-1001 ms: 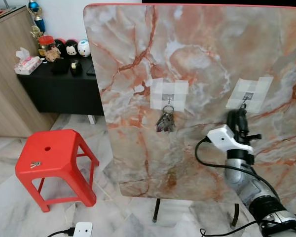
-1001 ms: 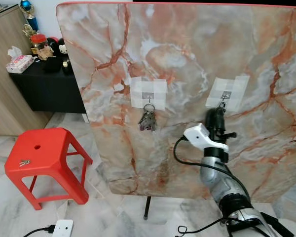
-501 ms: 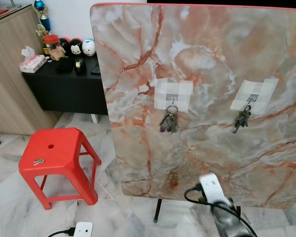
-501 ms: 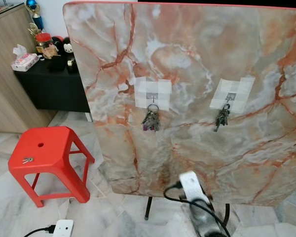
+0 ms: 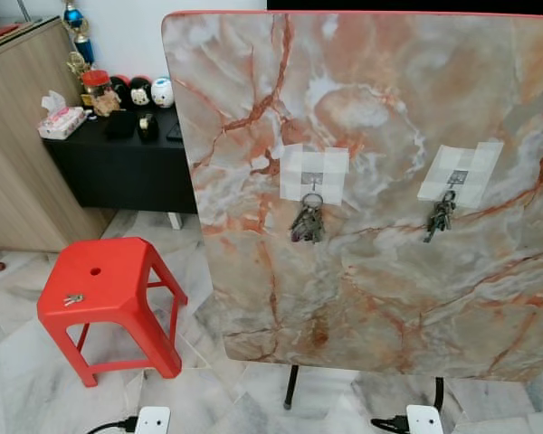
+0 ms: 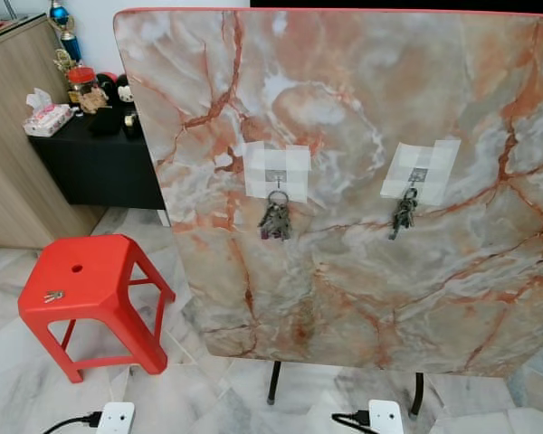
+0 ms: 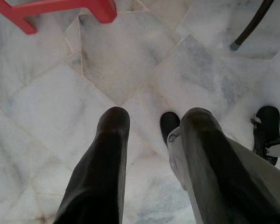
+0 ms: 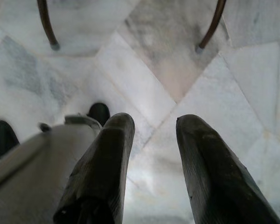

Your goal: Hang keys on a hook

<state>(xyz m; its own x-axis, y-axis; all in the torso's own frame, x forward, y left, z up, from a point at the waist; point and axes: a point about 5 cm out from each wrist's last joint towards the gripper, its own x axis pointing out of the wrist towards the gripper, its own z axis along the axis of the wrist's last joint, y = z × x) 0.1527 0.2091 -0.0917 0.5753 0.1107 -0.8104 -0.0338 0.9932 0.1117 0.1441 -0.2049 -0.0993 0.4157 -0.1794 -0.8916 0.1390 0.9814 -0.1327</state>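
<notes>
Bright even daylight, head views sharp, soft sheen on marble board (image 5: 371, 181), wrist views' near fingers (image 8: 102, 172) blurred

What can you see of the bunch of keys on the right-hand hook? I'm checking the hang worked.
The right-hand bunch of keys is small, dark and metallic-looking. It hangs from the right hook, fixed under pale tape to the upright marbled board. It dangles slightly slanted, lying against the board, with no end effector touching it.
</notes>
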